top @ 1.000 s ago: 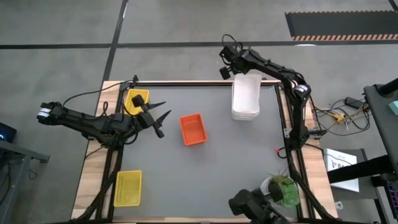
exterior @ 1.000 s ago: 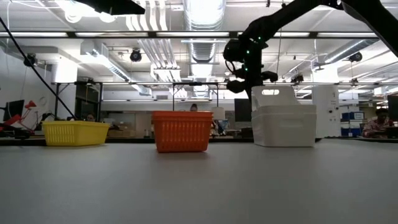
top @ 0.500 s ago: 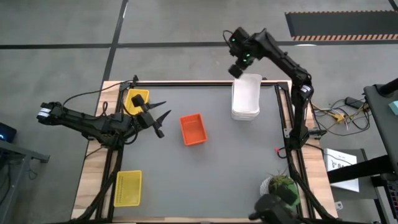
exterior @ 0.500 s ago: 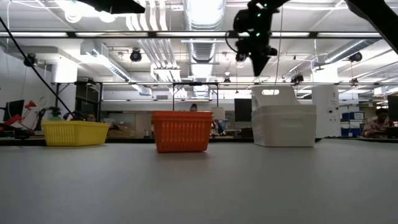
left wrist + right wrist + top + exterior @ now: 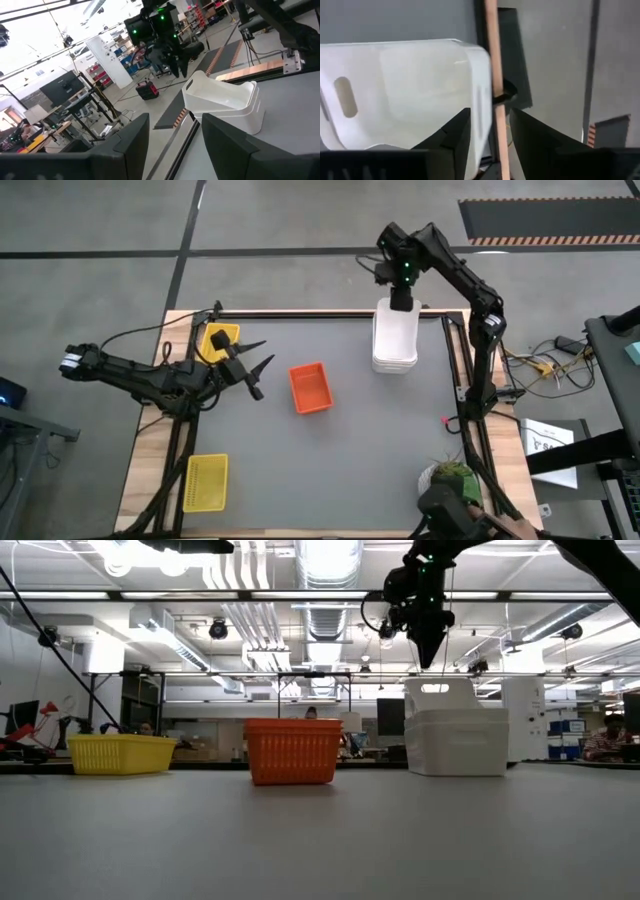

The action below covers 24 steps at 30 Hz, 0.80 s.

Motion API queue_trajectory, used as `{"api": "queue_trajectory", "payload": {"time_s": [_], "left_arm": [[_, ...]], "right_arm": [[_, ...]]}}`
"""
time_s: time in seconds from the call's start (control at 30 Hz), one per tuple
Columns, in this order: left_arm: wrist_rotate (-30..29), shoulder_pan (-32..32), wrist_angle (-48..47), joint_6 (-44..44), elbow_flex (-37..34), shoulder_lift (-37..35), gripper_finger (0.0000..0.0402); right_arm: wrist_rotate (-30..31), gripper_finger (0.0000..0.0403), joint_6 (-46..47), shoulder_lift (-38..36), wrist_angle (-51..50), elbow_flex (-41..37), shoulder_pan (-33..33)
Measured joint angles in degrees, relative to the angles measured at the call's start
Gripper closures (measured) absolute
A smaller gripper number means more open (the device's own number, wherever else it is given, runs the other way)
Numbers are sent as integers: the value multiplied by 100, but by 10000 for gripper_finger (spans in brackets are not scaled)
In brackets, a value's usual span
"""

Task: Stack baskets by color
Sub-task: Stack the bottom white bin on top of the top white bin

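I have the right gripper (image 5: 399,302) hanging in the air above the far end of the white baskets (image 5: 395,335), clear of them, fingers pointing down with a gap between them and nothing held. The white baskets sit nested in one stack at the far right of the table (image 5: 360,460), close to the far edge. The left gripper (image 5: 262,370) waits high over the left side of the table, its fingers spread wide and empty, pointing toward the orange basket (image 5: 310,387), which stands alone near the middle. One yellow basket (image 5: 219,343) sits at the far left, just behind the left arm's wrist; another yellow basket (image 5: 206,481) lies at the near left corner. A potted green plant (image 5: 453,479) stands at the near right edge.
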Motion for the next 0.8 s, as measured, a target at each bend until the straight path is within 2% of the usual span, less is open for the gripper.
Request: {"api": "queue_trajectory", "payload": {"time_s": [0.23, 0.47, 0.57, 0.7, 0.8], "left_arm": [[0, 0, -14, -2, 0, 13, 235], [0, 0, -13, -4, 2, 9, 235], [0, 0, -6, -7, 15, 15, 235], [0, 0, 116, 3, 15, 15, 235], [0, 0, 271, 5, 15, 14, 235]], "right_arm": [[-105, 289, 88, 0, 104, -551, -9], [-108, 302, 22, 0, 629, -1086, -23], [-102, 324, -113, 0, 719, -1219, -25], [-95, 380, -231, -2, 740, -1256, -25], [-105, 390, -205, -2, 710, -1233, -25]]}}
